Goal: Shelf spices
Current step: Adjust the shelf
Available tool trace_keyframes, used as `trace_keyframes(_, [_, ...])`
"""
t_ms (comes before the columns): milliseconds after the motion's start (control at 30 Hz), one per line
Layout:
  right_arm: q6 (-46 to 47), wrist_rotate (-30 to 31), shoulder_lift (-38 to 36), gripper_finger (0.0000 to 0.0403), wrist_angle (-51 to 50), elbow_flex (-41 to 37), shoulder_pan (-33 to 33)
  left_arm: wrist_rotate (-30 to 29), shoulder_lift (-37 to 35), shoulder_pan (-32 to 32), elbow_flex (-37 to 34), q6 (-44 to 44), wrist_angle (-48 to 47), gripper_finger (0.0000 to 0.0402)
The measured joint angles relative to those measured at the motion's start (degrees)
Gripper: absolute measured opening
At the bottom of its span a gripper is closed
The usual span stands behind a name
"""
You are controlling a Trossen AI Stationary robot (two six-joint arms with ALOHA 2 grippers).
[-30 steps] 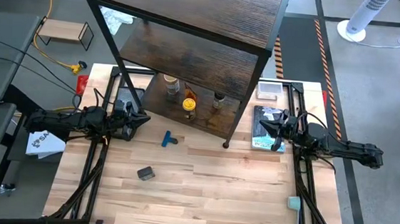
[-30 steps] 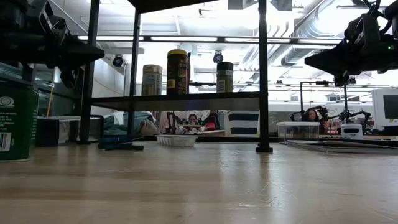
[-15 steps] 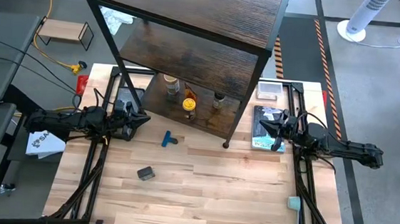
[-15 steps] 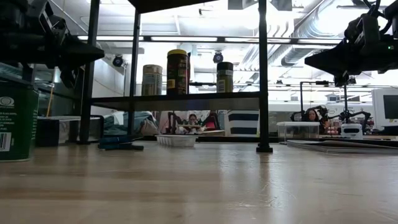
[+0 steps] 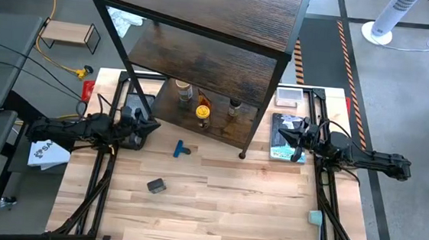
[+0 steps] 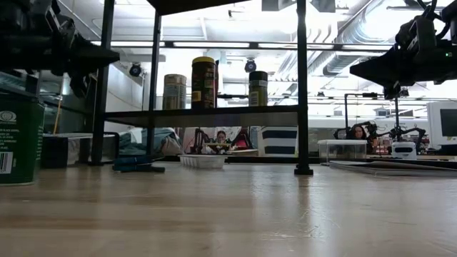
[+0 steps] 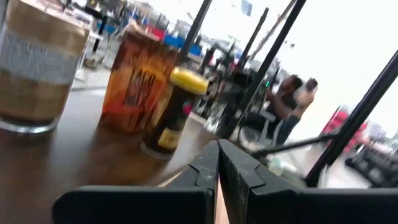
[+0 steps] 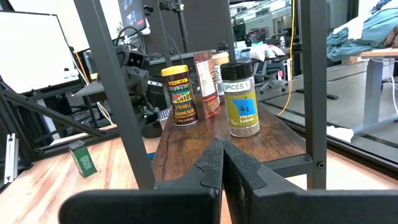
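The shelf (image 5: 208, 12) stands at the table's far middle. Its lowest board (image 5: 171, 110) carries the tan-lidded jar (image 5: 184, 91), the reddish-brown packet (image 5: 204, 100), the yellow-lidded jar (image 5: 202, 114) and the black-lidded jar (image 5: 234, 106), all upright. The small dark grey box (image 5: 156, 184) lies on the table in front of the shelf. My left gripper (image 5: 155, 126) is shut and empty at the shelf's left side; its wrist view (image 7: 218, 171) faces the jars. My right gripper (image 5: 285, 135) is shut and empty at the shelf's right side, as its wrist view (image 8: 222, 163) shows.
A blue T-shaped piece (image 5: 181, 149) lies near the shelf's front edge. A printed flat packet (image 5: 281, 144) lies under my right gripper, with a clear box (image 5: 289, 97) beyond it. A green can (image 6: 18, 135) stands close to the low camera. The shelf's black posts (image 5: 242, 154) stand on the table.
My left gripper has stayed nearly where it was, still shut. The jars and the box have kept their places.
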Motion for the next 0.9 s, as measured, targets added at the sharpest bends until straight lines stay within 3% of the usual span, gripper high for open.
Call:
trace_keyframes(67, [0.02, 0.0, 0.0, 0.0, 0.0, 0.0, 0.0, 0.34, 0.0, 0.0, 0.0, -4.23, 0.92, 0.0008])
trace_keyframes(133, [0.0, -0.02, 0.0, 0.0, -0.01, 0.01, 0.0, -3.17, 0.34, 0.08, 0.0, -8.08, 1.31, 0.0008])
trace_keyframes(233, [0.0, -0.02, -0.01, 0.0, -0.02, 0.01, 0.0, -8.01, 1.19, 0.28, 0.38, -22.27, 5.8, 0.0008])
trace_keyframes(367, [0.02, 0.0, -0.01, 0.0, 0.01, -0.01, 0.0, 2.38, 5.08, 0.08, 7.64, -21.85, 12.87, 0.0005])
trace_keyframes(433, [0.02, -0.01, -0.01, 0.0, 0.0, 0.0, 0.0, 8.2, 8.6, -0.18, 14.14, -19.54, 6.87, 0.0002])
trace_keyframes(533, [0.01, 0.0, -0.01, 0.0, 0.01, 0.01, 0.0, 16.52, 15.17, -1.01, 26.09, -13.75, -10.44, 0.0001])
trace_keyframes(600, [0.02, -0.01, 0.0, 0.0, 0.01, -0.01, 0.0, 18.1, 20.0, -1.84, 33.25, -9.86, -22.23, 0.0001])
trace_keyframes(700, [0.01, 0.0, -0.01, 0.0, 0.0, 0.0, 0.0, 14.7, 26.46, -3.12, 39.53, -8.14, -31.37, 0.0001])
trace_keyframes(900, [0.0, 0.0, 0.0, 0.0, 0.0, 0.0, 0.0, 1.66, 33.68, -4.94, 41.31, -13.47, -25.89, 0.0001])
